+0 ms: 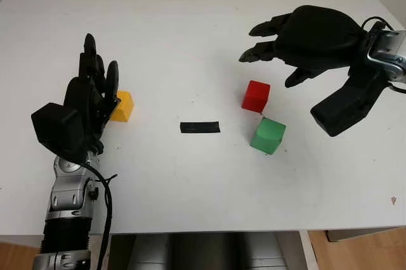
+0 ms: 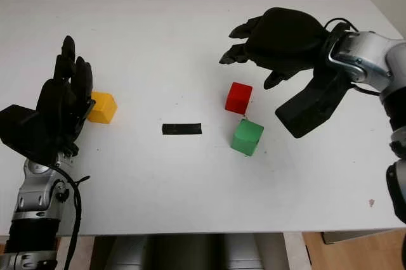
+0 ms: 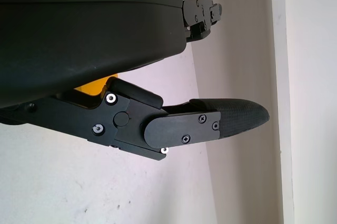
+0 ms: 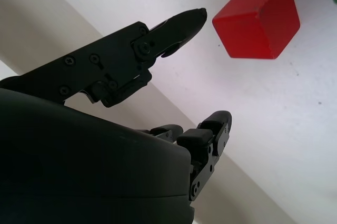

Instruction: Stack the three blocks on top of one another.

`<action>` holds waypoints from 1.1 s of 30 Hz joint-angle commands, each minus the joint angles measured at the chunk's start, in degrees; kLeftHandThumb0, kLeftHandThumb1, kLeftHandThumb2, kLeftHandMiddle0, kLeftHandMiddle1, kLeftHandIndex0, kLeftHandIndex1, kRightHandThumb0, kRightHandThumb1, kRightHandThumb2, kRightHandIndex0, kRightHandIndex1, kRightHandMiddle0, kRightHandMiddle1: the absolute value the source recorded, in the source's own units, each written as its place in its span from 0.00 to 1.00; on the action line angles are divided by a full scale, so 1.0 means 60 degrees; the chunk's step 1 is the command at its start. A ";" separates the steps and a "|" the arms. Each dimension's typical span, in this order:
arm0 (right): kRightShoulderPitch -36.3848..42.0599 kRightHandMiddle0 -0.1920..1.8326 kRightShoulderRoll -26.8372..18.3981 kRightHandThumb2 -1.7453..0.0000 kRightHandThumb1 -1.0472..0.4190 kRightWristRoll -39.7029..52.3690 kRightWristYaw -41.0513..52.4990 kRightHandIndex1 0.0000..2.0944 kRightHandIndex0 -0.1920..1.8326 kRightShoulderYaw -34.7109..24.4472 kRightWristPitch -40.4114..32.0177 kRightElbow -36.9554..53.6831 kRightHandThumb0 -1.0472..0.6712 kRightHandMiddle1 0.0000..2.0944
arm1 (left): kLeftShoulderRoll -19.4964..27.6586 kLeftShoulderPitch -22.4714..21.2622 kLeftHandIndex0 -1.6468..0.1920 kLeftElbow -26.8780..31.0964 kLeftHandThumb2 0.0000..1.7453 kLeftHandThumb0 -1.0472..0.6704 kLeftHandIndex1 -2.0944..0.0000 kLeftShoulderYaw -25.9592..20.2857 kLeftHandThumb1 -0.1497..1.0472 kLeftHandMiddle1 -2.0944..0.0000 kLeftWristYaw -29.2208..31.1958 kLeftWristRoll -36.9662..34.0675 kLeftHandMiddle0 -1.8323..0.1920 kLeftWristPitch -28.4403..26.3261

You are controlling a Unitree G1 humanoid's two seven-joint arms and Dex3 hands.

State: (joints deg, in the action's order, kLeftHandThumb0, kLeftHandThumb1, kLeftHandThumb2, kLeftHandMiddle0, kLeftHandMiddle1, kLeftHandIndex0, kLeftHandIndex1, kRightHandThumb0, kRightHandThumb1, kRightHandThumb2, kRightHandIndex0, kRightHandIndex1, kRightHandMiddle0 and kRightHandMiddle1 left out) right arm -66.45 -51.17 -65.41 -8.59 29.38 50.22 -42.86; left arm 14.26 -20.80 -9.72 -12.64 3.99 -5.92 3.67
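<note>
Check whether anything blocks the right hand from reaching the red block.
Nothing visible does. The right hand is open in the air above and behind the red block, with bare table between them. The green block sits on the near side, off the approach.

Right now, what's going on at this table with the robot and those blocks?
Nothing is stacked yet. The red block and green block sit close together on the white table, corners nearly touching. The yellow block sits apart, beside the open left hand. The right hand hovers open above and just beyond the red block, holding nothing. A black tape strip marks the middle.
</note>
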 commanded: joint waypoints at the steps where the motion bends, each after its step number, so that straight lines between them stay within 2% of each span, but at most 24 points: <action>1: -0.0185 0.34 -0.0156 0.97 0.17 -0.0198 -0.0248 0.01 0.26 0.0179 -0.0047 -0.0062 0.32 0.08 | 0.0089 -0.0111 0.97 0.0046 0.29 0.18 0.98 0.0020 1.00 0.98 0.0030 0.0047 0.98 0.0044; 8: -0.0126 0.34 0.0170 0.97 0.17 -0.0379 -0.0714 0.01 0.25 0.0630 -0.0181 -0.0664 0.33 0.07 | 0.0089 -0.0067 0.97 0.0133 0.29 0.17 0.97 -0.0022 1.00 0.97 -0.0019 0.0035 0.98 -0.0004; 22: -0.0124 0.36 0.0669 0.97 0.17 -0.0661 -0.1763 0.02 0.26 0.1522 -0.0310 -0.1568 0.30 0.06 | 0.0117 0.0080 0.98 0.0337 0.29 0.19 0.98 -0.0137 1.00 0.97 0.0083 -0.0094 0.99 -0.0035; 33: -0.0202 0.39 0.0871 0.97 0.17 -0.0754 -0.2393 0.03 0.27 0.1939 -0.0477 -0.2032 0.33 0.06 | 0.0093 0.0145 0.98 0.0379 0.30 0.19 0.98 -0.0129 1.00 0.97 0.0070 -0.0065 0.99 -0.0020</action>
State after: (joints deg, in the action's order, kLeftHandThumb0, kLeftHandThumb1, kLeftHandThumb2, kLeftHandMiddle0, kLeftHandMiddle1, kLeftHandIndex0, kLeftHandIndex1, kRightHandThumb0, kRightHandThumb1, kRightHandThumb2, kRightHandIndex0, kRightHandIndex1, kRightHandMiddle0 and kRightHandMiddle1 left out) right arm -66.51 -45.88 -69.64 -22.33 40.48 47.72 -54.54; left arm 14.47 -20.60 -8.53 -13.16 4.36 -6.26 3.33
